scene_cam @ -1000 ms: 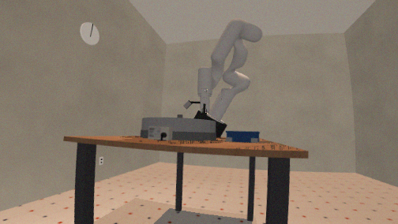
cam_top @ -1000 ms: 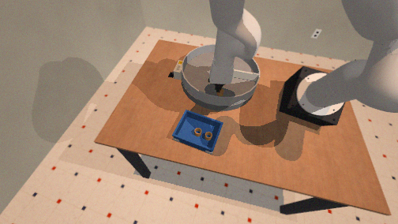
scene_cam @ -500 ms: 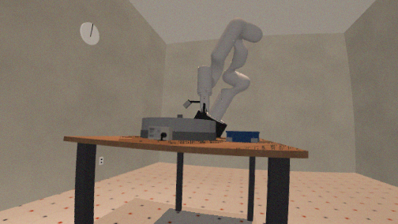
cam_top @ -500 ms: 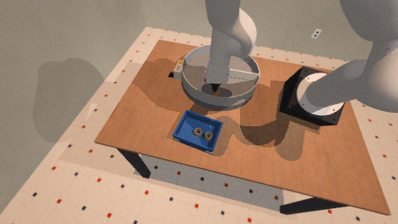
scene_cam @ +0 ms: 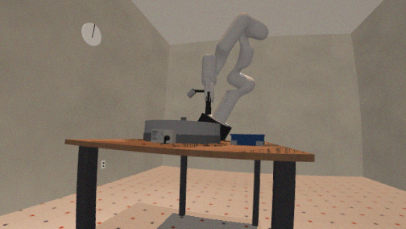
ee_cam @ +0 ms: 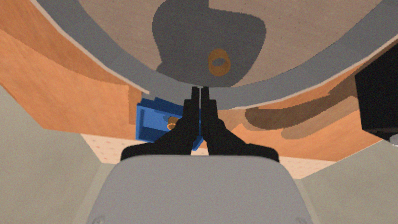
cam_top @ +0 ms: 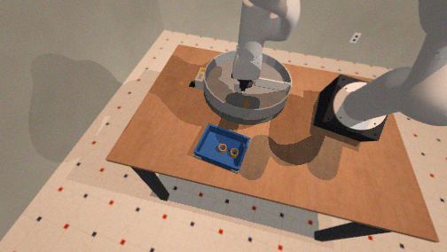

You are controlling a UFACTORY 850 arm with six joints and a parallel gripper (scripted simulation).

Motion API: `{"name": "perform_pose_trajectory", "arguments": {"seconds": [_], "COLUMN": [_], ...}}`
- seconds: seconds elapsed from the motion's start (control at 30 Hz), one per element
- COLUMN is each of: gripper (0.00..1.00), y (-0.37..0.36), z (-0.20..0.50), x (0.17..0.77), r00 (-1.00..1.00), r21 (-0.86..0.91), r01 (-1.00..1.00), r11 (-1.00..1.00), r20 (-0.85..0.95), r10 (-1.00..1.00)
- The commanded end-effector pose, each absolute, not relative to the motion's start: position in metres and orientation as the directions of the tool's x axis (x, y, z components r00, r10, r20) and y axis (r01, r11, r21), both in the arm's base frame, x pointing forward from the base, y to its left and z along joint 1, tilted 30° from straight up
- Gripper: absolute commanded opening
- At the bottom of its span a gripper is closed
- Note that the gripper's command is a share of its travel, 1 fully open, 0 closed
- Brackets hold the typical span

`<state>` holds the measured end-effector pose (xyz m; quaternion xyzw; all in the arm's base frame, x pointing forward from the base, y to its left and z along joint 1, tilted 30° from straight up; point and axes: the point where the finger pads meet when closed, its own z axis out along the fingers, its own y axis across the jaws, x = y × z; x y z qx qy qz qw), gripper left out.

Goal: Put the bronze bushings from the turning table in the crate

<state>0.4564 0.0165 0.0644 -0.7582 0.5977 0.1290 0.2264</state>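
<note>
The claw [cam_top: 243,90] [scene_cam: 208,114] [ee_cam: 200,97] points down above the turning table [cam_top: 245,114] [scene_cam: 181,126] [ee_cam: 300,84], its fingers closed together on nothing. Beyond the fingertips in the wrist view, a bronze bushing [cam_top: 247,104] [ee_cam: 219,62] lies on the turning table in shadow, its open end facing up, so its long axis stands roughly upright. Beside the turning table, lower than the claw, a blue crate [cam_top: 215,164] [scene_cam: 247,139] [ee_cam: 151,136] on the worktop [cam_top: 177,151] [scene_cam: 189,151] [ee_cam: 55,95] holds two upright bronze bushings, near each other.

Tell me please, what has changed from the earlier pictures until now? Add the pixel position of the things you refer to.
The gripper [cam_top: 243,89] [scene_cam: 208,114] [ee_cam: 200,97] rose above the turning table [cam_top: 277,106] [scene_cam: 181,127] [ee_cam: 282,86], shut and empty. I see nothing newly gripped. The crate [cam_top: 201,138] [scene_cam: 247,139] [ee_cam: 145,123] and its two bushings [cam_top: 223,148] stayed.
</note>
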Motion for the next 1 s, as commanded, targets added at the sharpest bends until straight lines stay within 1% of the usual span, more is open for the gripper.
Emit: {"name": "perform_pose_trajectory", "arguments": {"seconds": [0.0, 0.03, 0.23, 0.57, 0.73, 0.8, 0.87, 0.97], "gripper": [0.00, 0.54, 0.54, 0.54, 0.54, 0.54, 0.54, 0.54], "y": [0.012, 0.012, 0.009, -0.008, -0.016, -0.016, -0.021, -0.025], "z": [0.074, 0.074, 0.073, 0.059, 0.053, 0.053, 0.048, 0.045], "x": [0.456, 0.455, 0.450, 0.405, 0.385, 0.385, 0.371, 0.360], "r00": [0.251, 0.251, 0.202, -0.183, -0.357, -0.357, -0.470, -0.547], "r21": [-0.184, -0.184, -0.160, 0.031, 0.121, 0.121, 0.180, 0.222], "r01": [-0.965, -0.966, -0.977, -0.980, -0.931, -0.931, -0.880, -0.833], "r11": [-0.185, -0.184, -0.141, 0.194, 0.344, 0.344, 0.440, 0.506], "r20": [-0.469, -0.469, -0.478, -0.506, -0.493, -0.493, -0.476, -0.458], "r10": [-0.847, -0.847, -0.855, -0.843, -0.793, -0.793, -0.744, -0.700]}}
